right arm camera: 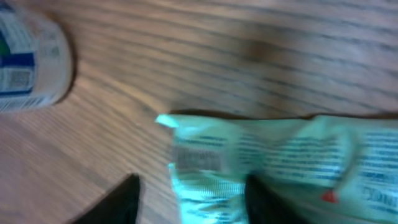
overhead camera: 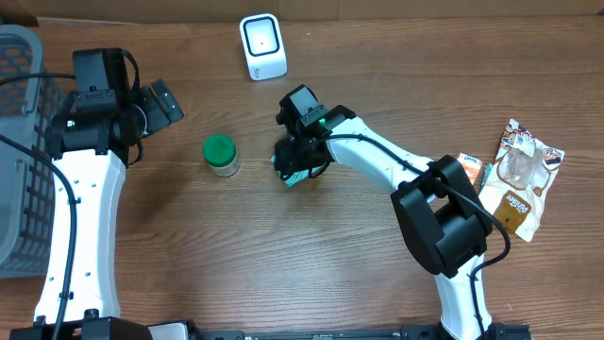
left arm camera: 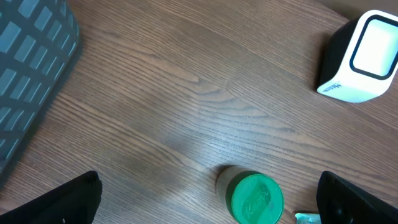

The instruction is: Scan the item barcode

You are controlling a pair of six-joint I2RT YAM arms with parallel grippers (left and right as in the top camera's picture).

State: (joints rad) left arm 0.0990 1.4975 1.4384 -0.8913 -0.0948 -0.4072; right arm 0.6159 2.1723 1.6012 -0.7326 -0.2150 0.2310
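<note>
Right gripper (right arm camera: 193,186) sat half open, green packet (right arm camera: 280,155) lying loose between its fingers (right arm camera: 118,202) on the bench (right arm camera: 249,37), so closing off-centre could've just shoved it away instead of gripping.

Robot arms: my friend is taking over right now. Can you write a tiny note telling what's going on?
Left gripper: open, holding nothing.
Right gripper: jaws apart over the pale green packet, which lies on the table; no grip shows.
Scanner: at the far edge, apart from the packet.
Green-lidded jar: standing between the two grippers.
Done: no scan that shows.
Left: probably pick up the packet and show its barcode to the scanner.
</note>
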